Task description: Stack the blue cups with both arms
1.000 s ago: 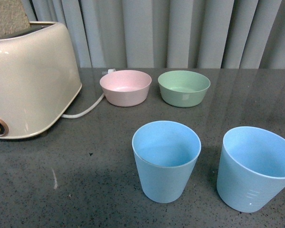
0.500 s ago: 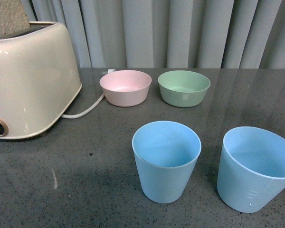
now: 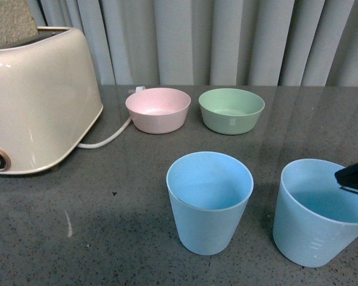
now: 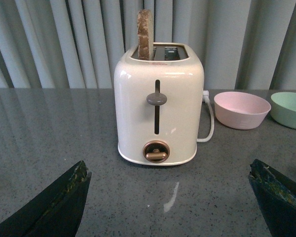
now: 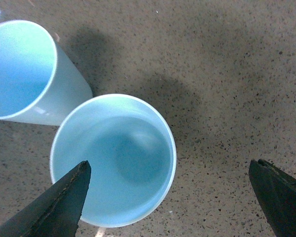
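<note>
Two blue cups stand upright, mouths up, on the grey speckled table (image 3: 107, 238). The centre cup (image 3: 209, 202) is near the middle, and the right cup (image 3: 313, 217) is just beside it on the robot's R side, not touching. R gripper (image 5: 170, 197) hangs above the right cup w/ jaws spread wide, gripping nothing. In the wrist view one finger (image 5: 64, 200) overlaps the cup's mouth, the other is out over bare table. Front view shows only its black tip at that cup's rim. L gripper (image 4: 167, 205) is likewise wide apart & empty, low over the table, facing the cream toaster (image 4: 158, 113) w/ a slice of bread (image 4: 144, 34) in one slot. Pink bowl (image 3: 158, 109) & green bowl (image 3: 231, 111) sit side by side behind the cups.
</note>
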Controlling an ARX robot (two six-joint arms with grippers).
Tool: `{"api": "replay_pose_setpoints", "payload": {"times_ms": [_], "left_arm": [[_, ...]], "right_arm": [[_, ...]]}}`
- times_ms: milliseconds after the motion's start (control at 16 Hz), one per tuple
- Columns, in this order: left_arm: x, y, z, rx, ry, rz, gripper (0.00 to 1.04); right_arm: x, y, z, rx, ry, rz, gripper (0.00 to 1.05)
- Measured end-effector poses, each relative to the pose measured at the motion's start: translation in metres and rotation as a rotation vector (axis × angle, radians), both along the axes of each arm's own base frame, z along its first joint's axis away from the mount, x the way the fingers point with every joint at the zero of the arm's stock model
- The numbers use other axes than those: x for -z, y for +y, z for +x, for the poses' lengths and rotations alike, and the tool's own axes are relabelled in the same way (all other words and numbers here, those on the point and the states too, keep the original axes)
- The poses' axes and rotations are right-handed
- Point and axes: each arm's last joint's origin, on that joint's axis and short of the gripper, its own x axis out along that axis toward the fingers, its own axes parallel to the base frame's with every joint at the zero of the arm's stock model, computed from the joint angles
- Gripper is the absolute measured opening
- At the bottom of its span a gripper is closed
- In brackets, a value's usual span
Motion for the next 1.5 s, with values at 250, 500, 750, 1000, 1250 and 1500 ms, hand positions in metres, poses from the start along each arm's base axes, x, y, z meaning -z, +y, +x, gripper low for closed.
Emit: {"api": "replay_pose_setpoints", "payload": {"times_ms": [250,500,750,1000,1250,1500], "left_arm": [[0.000,0.000,0.000,0.000,0.000,0.000,0.98],[0.000,0.000,0.000,0.000,0.000,0.000,0.98],[0.000,0.000,0.000,0.000,0.000,0.000,0.98],[0.000,0.000,0.000,0.000,0.000,0.000,0.98],[0.000,0.000,0.000,0.000,0.000,0.000,0.98],[0.000,0.000,0.000,0.000,0.000,0.000,0.98]], "right_arm": [[0.013,0.004,0.004,0.014,0.029,-0.023,0.98],[0.018,0.007,0.006,0.024,0.058,-0.027,0.55],[0.010,0.008,0.009,0.050,0.079,-0.016,0.02],[-0.078,0.042,0.024,-0.044,-0.162,0.040,0.02],[-0.082,0.050,0.023,-0.068,-0.165,0.043,0.02],[-0.081,0.076,0.013,-0.158,-0.157,0.043,0.02]]}}
